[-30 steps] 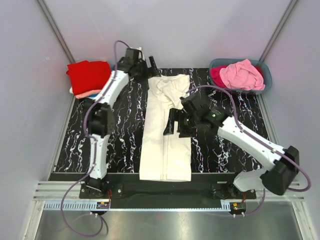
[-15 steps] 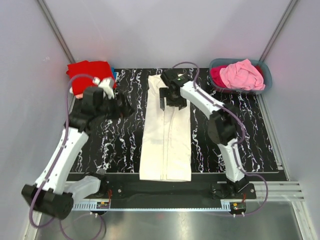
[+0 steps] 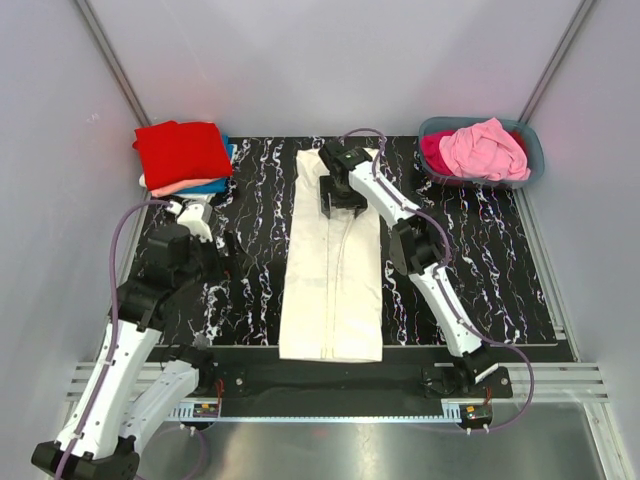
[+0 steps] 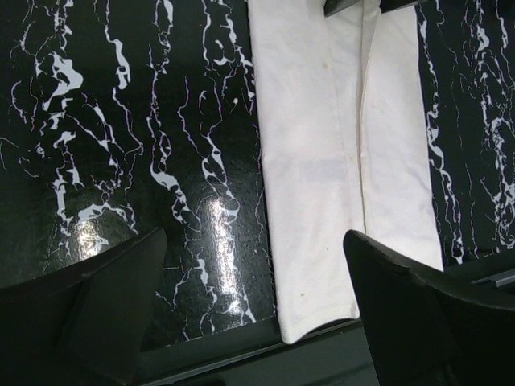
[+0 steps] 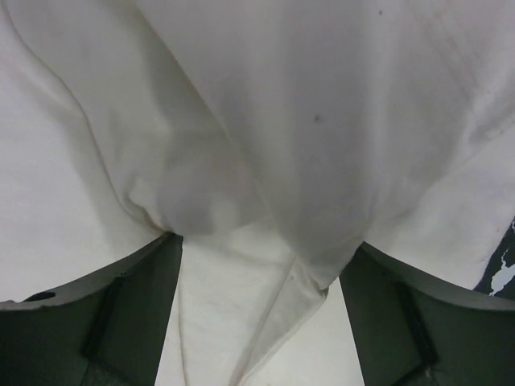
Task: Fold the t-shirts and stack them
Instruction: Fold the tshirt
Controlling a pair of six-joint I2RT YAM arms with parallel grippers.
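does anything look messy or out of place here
Mostly tidy. The cream t-shirt lies as a straight folded strip, but its far end is bunched into wrinkles under the right claw. The red t-shirt tops a slightly uneven stack, with the salmon t-shirt and blue t-shirt poking out beneath.

The site was a robot test cell in a laboratory, not a domestic room. My left arm [image 3: 122, 345] and right arm [image 3: 445, 300] were bolted to a slotted aluminium rail [image 3: 330, 412] along the near edge of the table [image 3: 250, 220], which carried a black marbled top. Plain pale panels [image 3: 330, 60] closed the far, left and right edges. Bare metal struts [image 3: 108, 58] stood at the far corners. Purple cables [image 3: 362, 131] ran exposed.
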